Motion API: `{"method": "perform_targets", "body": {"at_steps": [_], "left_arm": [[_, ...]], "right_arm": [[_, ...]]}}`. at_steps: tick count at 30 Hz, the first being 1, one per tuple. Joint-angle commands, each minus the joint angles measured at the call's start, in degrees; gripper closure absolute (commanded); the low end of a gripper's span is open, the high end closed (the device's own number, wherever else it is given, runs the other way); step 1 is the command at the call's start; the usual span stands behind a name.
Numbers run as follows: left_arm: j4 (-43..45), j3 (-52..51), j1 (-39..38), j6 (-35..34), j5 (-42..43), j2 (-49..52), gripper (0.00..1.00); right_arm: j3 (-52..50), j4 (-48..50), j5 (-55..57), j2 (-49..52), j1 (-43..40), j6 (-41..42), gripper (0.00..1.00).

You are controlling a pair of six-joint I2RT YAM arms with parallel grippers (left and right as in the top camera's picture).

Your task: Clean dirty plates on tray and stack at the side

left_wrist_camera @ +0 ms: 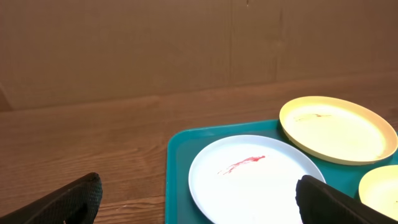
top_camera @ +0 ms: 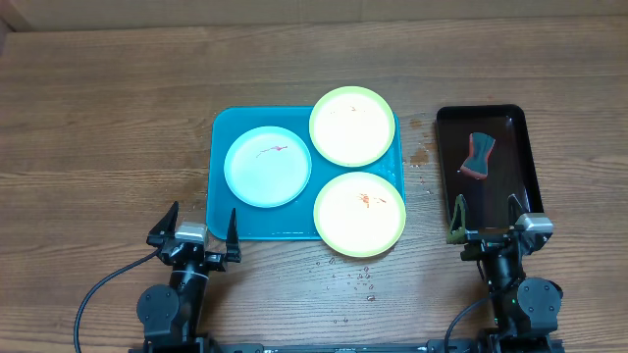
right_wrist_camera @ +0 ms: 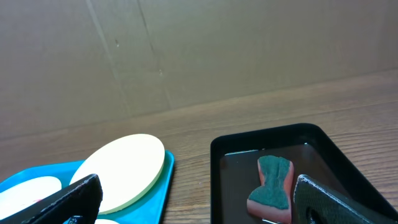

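Note:
A turquoise tray (top_camera: 222,186) lies at the table's middle. A pale blue-white plate (top_camera: 267,167) with a red smear sits on its left part. A yellow-green plate (top_camera: 352,126) rests on the tray's far right corner. A second yellow-green plate (top_camera: 359,213), with orange smears, overhangs the near right corner. My left gripper (top_camera: 200,227) is open and empty, just short of the tray's near left corner. My right gripper (top_camera: 487,217) is open and empty at the near end of the black tray. The left wrist view shows the white plate (left_wrist_camera: 249,180) and the far yellow-green plate (left_wrist_camera: 336,127).
A narrow black tray (top_camera: 520,157) at the right holds water and a red sponge with a green scrub face (top_camera: 479,156); the sponge also shows in the right wrist view (right_wrist_camera: 272,183). Water droplets (top_camera: 343,279) dot the wood near the tray's front. A cardboard wall stands behind the table.

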Motion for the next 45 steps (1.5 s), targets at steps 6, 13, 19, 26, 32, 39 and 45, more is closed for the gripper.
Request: {"method": "perform_targets", "body": {"at_steps": [6,13,19,26,32,39,45], "left_arm": [[0.07,-0.39,-0.2,1.51,-0.55,-0.74,0.0],[0.04,-0.39,-0.2,1.51,-0.55,-0.74,0.0],[0.07,-0.39,-0.2,1.53,-0.55,-0.74,0.0],[0.07,-0.39,-0.2,1.51,-0.55,-0.74,0.0],[0.07,-0.39,-0.2,1.62,-1.31,-0.74,0.0],[-0.04,-0.39,-0.2,1.55,-2.56,-0.74,0.0],[0.0,-0.39,-0.2,1.53,-2.51,-0.74,0.0]], "right_arm": [[-0.59,0.33,-0.11,-0.63,0.22,-0.02,0.0],[-0.59,0.33,-0.11,-0.63,0.22,-0.02,0.0],[-0.59,0.33,-0.11,-0.63,0.22,-0.02,0.0],[-0.59,0.33,-0.11,-0.63,0.22,-0.02,0.0],[-0.59,0.33,-0.11,-0.63,0.22,-0.02,0.0],[-0.59,0.35,-0.11,-0.63,0.22,-0.02,0.0],[-0.59,0.33,-0.13,-0.63,0.22,-0.02,0.0]]}}
